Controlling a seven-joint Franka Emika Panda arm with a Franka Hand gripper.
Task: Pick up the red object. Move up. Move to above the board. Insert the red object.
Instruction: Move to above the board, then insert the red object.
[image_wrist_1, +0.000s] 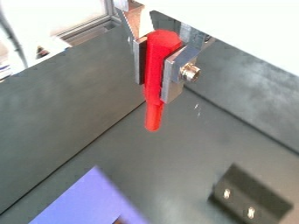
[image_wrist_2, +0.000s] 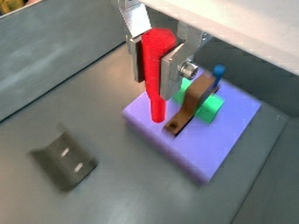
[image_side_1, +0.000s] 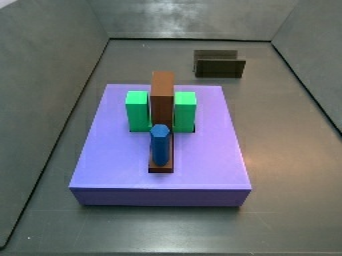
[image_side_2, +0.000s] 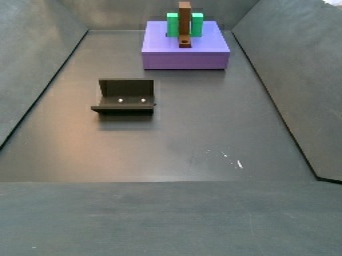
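Observation:
My gripper (image_wrist_1: 156, 68) is shut on the red object (image_wrist_1: 156, 83), a bright red peg that hangs down between the silver fingers, clear of the floor. It shows the same way in both wrist views (image_wrist_2: 156, 79). The lavender board (image_wrist_2: 201, 147) lies below and just beyond the peg's tip, with the brown block (image_wrist_2: 184, 109), blue cylinder (image_wrist_2: 219, 73) and green blocks (image_wrist_2: 211, 107) on it. Both side views show the board (image_side_1: 201, 160) (image_side_2: 205, 57), but neither the gripper nor the peg is in view there.
The dark fixture (image_side_2: 127, 97) stands on the grey floor away from the board, also in other views (image_side_1: 221, 65) (image_wrist_2: 65, 159) (image_wrist_1: 249, 201). Grey walls enclose the floor on all sides.

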